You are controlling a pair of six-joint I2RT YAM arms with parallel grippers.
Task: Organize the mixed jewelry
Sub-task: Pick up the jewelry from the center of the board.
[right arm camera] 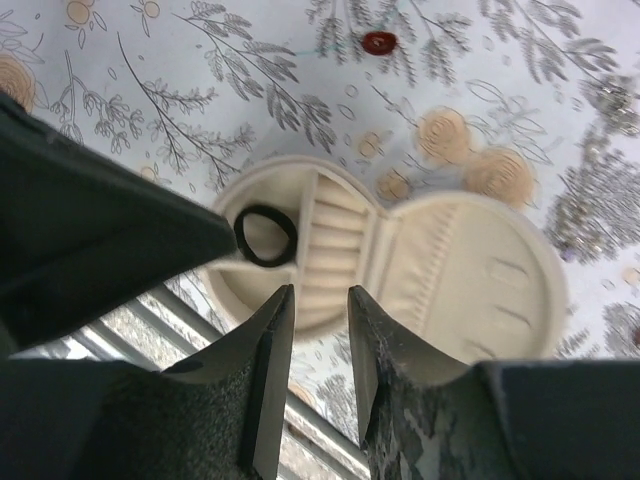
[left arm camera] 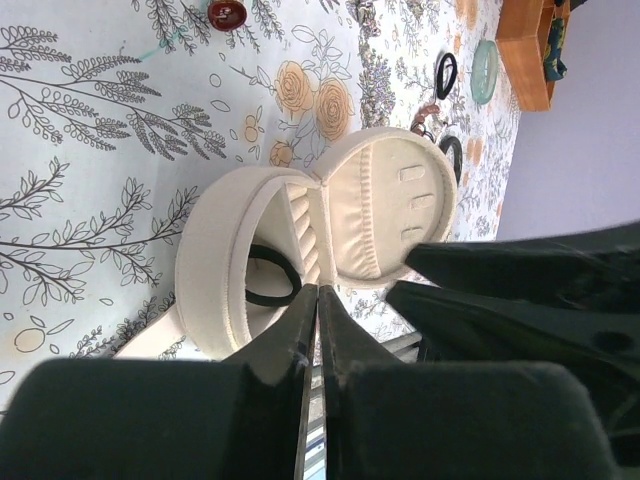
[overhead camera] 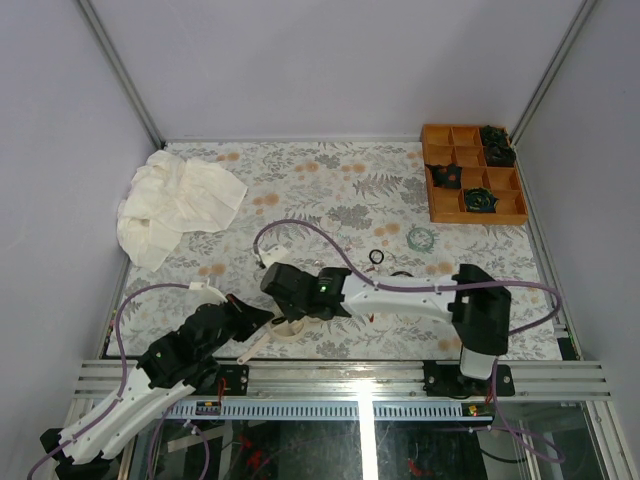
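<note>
A cream round jewelry box (left arm camera: 215, 255) lies open near the table's front edge, its lid (left arm camera: 390, 215) folded flat. One small black ring (left arm camera: 268, 275) lies in its base, also seen in the right wrist view (right arm camera: 265, 235). My left gripper (left arm camera: 316, 295) is shut and empty, just above the box's near rim. My right gripper (right arm camera: 320, 300) is slightly open and empty, hovering over the box's ribbed ring rolls (right arm camera: 335, 240). Farther off on the cloth lie a teal bracelet (overhead camera: 421, 238), a black ring (overhead camera: 376, 257) and a reddish bead (right arm camera: 379, 42).
An orange compartment tray (overhead camera: 472, 175) with dark pieces stands at the back right. A crumpled white cloth (overhead camera: 175, 205) lies at the back left. The right arm (overhead camera: 420, 292) stretches left across the front of the floral table cover. The metal rail (overhead camera: 340, 375) runs along the front edge.
</note>
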